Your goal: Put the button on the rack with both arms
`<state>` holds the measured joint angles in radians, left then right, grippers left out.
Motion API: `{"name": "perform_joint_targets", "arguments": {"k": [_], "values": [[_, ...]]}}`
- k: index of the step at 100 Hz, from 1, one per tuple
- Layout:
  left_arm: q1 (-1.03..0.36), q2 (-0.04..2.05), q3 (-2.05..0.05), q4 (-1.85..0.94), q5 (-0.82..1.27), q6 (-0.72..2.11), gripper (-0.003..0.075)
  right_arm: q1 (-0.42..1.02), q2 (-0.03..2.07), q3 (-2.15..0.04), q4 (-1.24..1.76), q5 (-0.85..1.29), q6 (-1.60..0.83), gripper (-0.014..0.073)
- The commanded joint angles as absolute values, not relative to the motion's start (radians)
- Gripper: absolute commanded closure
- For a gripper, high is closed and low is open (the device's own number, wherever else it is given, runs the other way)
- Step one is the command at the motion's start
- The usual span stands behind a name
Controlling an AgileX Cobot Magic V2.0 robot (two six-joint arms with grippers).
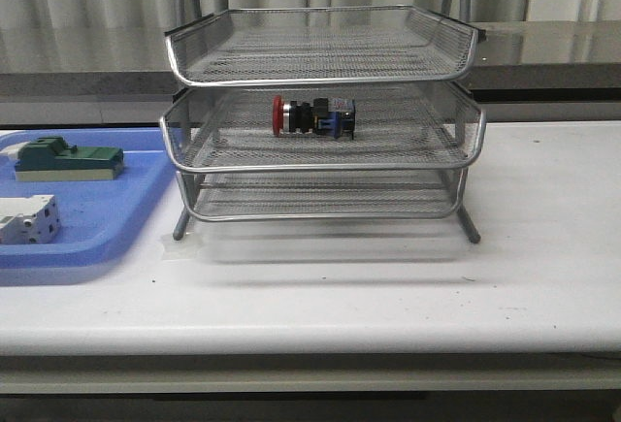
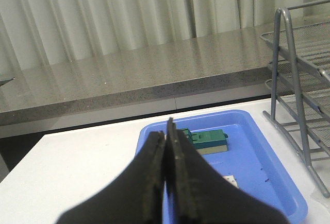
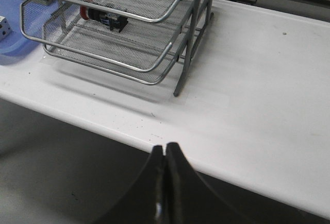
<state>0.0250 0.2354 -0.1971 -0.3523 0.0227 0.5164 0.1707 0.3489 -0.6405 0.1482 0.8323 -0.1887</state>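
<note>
The button (image 1: 312,116), with red cap, silver collar, black body and blue rear block, lies on its side on the middle tray of the silver wire-mesh rack (image 1: 189,53). It also shows in the right wrist view (image 3: 103,17) inside the rack (image 3: 190,38). Neither arm shows in the front view. My left gripper (image 2: 166,131) is shut and empty, above the table's left end, well away from the rack (image 2: 294,64). My right gripper (image 3: 165,149) is shut and empty, off the table's front edge, clear of the rack.
A flat blue tray (image 1: 126,209) lies left of the rack with a green block (image 1: 66,158) and a white-grey block (image 1: 27,218) in it. The tray (image 2: 263,152) and green block (image 2: 206,139) show past my left fingers. A grey ledge and curtains stand behind.
</note>
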Motion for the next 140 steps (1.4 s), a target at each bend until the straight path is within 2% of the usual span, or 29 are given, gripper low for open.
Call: {"name": "perform_joint_targets", "arguments": {"k": [1, 50, 62, 101, 123, 140], "values": [[0.025, 0.242, -0.226, -0.364, -0.062, 0.506, 0.0740, 0.163, 0.357, -0.664, 0.146, 0.769, -0.185, 0.0654], [0.025, 0.242, -0.226, -0.364, -0.062, 0.506, 0.0740, 0.163, 0.357, -0.663, 0.144, 0.765, -0.187, 0.0654], [0.025, 0.242, -0.226, -0.364, -0.062, 0.506, 0.0740, 0.163, 0.336, -0.637, 0.139, 0.691, -0.187, 0.0654], [0.025, 0.242, -0.226, -0.364, -0.062, 0.506, 0.0740, 0.137, 0.093, -0.320, -0.051, 0.385, 0.069, 0.0654], [0.025, 0.242, -0.226, -0.364, -0.062, 0.506, 0.0740, 0.083, -0.033, -0.183, -0.051, 0.319, 0.075, 0.0654], [0.025, 0.242, -0.226, -0.364, -0.062, 0.506, 0.0740, 0.081, -0.030, -0.095, -0.050, 0.216, 0.075, 0.0654]]}}
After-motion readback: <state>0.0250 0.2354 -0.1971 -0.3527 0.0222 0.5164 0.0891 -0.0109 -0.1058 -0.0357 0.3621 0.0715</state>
